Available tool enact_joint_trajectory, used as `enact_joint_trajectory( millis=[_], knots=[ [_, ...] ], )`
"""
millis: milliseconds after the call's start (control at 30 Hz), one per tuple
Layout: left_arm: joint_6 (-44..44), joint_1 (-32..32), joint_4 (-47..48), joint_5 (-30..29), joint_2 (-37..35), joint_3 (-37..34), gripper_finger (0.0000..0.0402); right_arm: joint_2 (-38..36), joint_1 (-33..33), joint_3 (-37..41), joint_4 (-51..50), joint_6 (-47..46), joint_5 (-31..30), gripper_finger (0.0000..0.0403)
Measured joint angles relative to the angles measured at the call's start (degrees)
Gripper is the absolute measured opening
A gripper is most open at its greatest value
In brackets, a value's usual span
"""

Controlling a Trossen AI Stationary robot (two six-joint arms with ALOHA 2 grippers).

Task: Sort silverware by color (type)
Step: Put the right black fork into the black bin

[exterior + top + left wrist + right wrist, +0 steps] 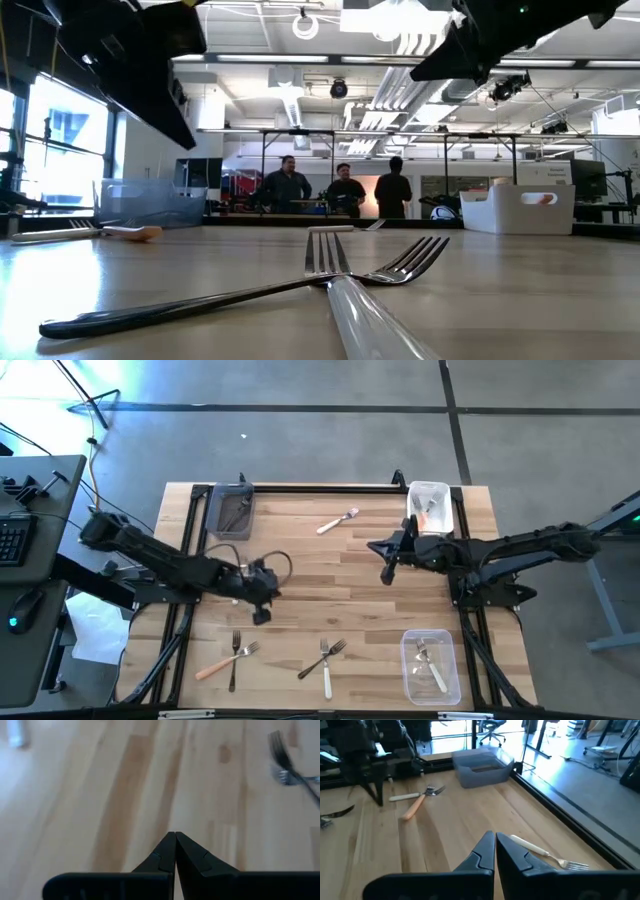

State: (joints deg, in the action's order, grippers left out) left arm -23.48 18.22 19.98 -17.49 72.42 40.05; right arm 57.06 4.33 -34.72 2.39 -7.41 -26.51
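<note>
Hovering mid-surface, your left end effector (262, 617) and right end effector (387, 575) were clenched empty; forks (322, 658) crossed near the front edge, so you risked snagging two colours.

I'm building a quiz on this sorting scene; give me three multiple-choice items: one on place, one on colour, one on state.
1. In the high view, where on the table is the grey bin?
A. top left
B. bottom right
C. centre

2. What colour is the handle of the lone fork between the two top bins?
A. black
B. orange
C. white

3. How are the left hand and right hand?
A. both open
B. both shut, empty
C. each gripping a fork

Answers: 1 A, it sits at the table's top-left corner. 2 C, the handle is pale white. 3 B, the fingers meet with nothing between them.
</note>
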Motion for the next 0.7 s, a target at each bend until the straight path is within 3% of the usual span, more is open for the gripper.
enact_joint_trajectory(
  millis=[367, 700],
  knots=[
    [-1.91, 4.71, -2.7, 5.25, 15.91, 9.91, 0.0, 2.66, 6.82, -0.02, -0.44, -0.69, -5.98, 0.0],
    [-21.3, 15.21, 20.15, 5.7, 16.81, 16.81, 0.0, 7.82, 7.09, -0.02, -0.04, -1.62, -5.82, 0.0]
  ],
)
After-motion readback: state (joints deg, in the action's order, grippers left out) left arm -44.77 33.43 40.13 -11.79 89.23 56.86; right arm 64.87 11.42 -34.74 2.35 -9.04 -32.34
